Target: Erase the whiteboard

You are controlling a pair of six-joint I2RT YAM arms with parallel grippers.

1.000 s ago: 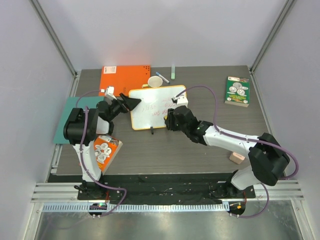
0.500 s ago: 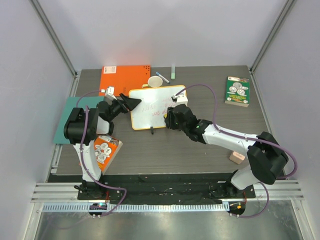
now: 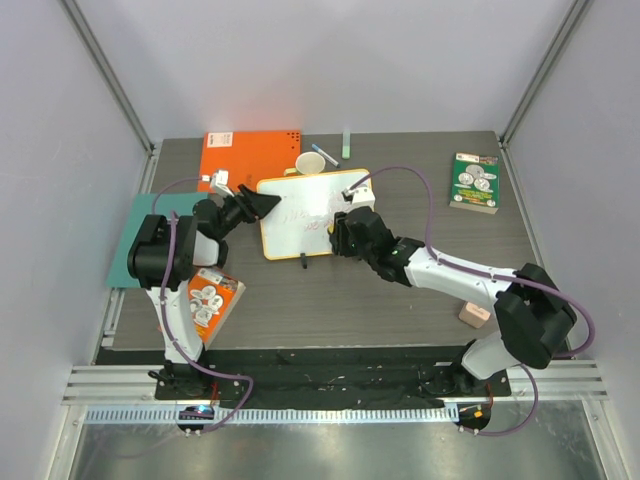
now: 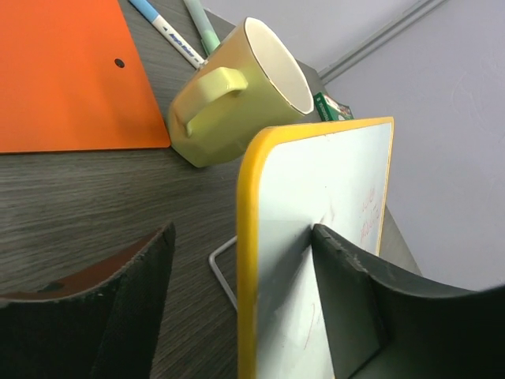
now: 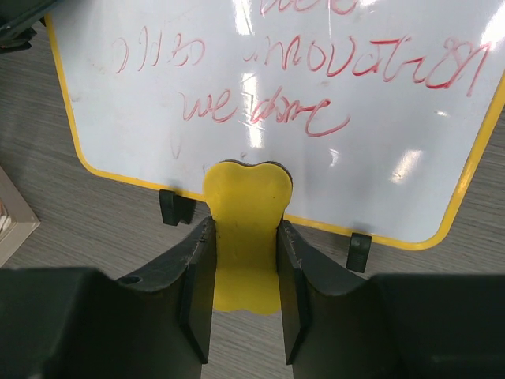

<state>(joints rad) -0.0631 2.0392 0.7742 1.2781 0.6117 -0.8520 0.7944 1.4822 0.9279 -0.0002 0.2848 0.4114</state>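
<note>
The whiteboard (image 3: 300, 215) with a yellow-orange rim stands at mid table and bears red writing (image 5: 276, 79). My left gripper (image 3: 262, 206) is open and straddles the board's left rim (image 4: 246, 260). One finger (image 4: 355, 300) touches the white face; the other finger (image 4: 118, 292) stands apart behind the board. My right gripper (image 3: 340, 228) is shut on a yellow eraser (image 5: 246, 197). The eraser's head rests at the board's lower rim, just under the bottom line of writing, between two black feet (image 5: 359, 251).
A yellow mug (image 3: 310, 162) and two markers (image 3: 325, 155) lie just behind the board, beside the orange notebook (image 3: 250, 152). A teal sheet (image 3: 150, 235) lies at the left, an orange packet (image 3: 213, 300) at the front left, a green box (image 3: 474, 183) and a pink block (image 3: 472, 315) at the right.
My right gripper has barely moved with the eraser, still at the board's lower edge. The left gripper and the board have barely shifted.
</note>
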